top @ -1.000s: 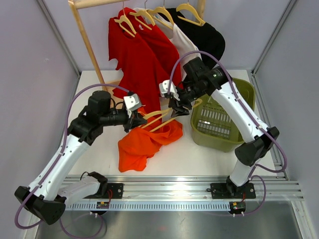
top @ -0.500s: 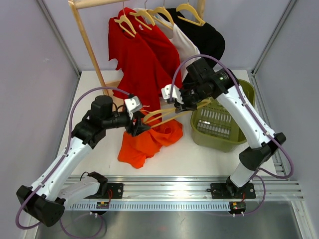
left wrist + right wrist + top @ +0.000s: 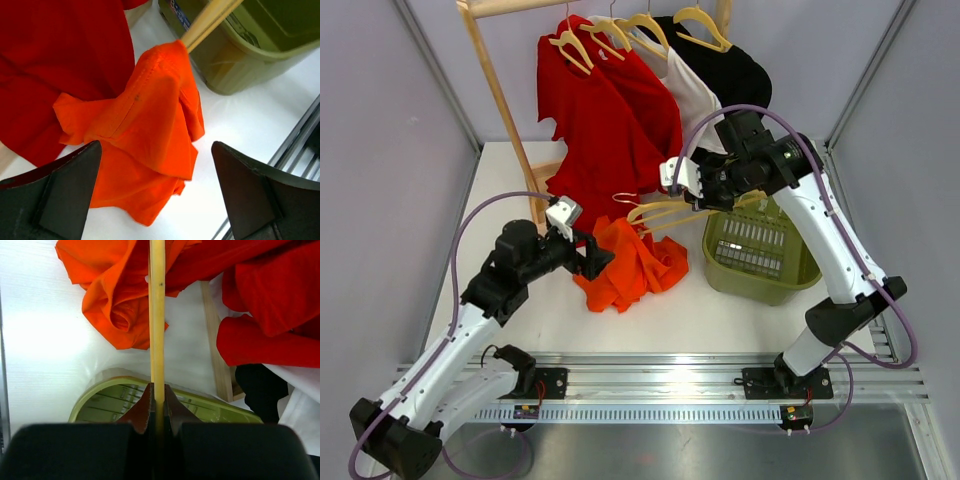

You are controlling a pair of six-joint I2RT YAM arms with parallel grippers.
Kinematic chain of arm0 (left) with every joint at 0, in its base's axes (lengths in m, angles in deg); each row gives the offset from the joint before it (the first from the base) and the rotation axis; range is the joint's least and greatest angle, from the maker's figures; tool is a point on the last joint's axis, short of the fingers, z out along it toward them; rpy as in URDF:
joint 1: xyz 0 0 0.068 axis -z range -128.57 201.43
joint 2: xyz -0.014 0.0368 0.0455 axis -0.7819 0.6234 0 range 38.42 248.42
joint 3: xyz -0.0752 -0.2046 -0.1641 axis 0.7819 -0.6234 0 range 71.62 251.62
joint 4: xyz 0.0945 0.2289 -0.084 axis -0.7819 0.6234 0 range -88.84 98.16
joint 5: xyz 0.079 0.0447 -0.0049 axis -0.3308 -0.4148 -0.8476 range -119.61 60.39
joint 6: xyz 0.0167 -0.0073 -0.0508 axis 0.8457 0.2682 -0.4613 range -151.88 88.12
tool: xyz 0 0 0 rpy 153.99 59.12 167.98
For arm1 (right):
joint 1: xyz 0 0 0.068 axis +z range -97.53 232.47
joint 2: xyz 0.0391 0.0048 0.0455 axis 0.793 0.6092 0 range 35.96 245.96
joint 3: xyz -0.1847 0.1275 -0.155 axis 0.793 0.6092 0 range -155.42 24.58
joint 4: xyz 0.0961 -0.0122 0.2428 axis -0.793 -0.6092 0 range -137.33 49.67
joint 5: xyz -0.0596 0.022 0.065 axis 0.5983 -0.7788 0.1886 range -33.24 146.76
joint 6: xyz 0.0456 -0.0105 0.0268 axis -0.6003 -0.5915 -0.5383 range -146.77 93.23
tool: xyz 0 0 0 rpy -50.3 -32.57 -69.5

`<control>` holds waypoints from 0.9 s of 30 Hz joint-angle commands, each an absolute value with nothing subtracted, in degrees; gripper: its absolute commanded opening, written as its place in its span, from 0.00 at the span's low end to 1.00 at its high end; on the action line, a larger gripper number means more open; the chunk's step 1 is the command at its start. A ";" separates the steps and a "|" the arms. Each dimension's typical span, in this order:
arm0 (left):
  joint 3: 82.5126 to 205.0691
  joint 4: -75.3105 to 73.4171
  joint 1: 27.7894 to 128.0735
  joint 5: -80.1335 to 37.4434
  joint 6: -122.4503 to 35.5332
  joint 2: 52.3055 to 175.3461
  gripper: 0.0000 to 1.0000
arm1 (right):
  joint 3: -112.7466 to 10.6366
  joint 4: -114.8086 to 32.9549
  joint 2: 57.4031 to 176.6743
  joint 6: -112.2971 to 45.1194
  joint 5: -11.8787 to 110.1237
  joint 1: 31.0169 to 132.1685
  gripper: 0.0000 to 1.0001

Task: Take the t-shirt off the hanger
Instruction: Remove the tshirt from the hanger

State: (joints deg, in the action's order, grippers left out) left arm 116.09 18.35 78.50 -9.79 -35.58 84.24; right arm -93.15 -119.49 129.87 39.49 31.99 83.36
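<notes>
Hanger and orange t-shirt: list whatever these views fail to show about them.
- Left wrist: the hanger end disappears into the orange t-shirt; fabric hides whether it is caught inside.
- Right wrist: the hanger's far end runs off the top edge; the shut right pincer covers its near part.
- Top external: the t-shirt's collar is lost in folds.

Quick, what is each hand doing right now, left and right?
Left hand: open, holding nothing, with the crumpled orange t-shirt just ahead of it.
Right hand: closed on the pale wooden hanger.

Left end effector (image 3: 598, 262) released t-shirt (image 3: 632, 265); right end effector (image 3: 708, 200) raised hanger (image 3: 665, 212).
</notes>
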 commanded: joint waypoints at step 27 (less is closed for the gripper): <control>114.25 13.01 80.62 -45.50 -59.65 84.06 0.00 | -89.69 -129.19 129.74 30.97 28.02 79.46 0.00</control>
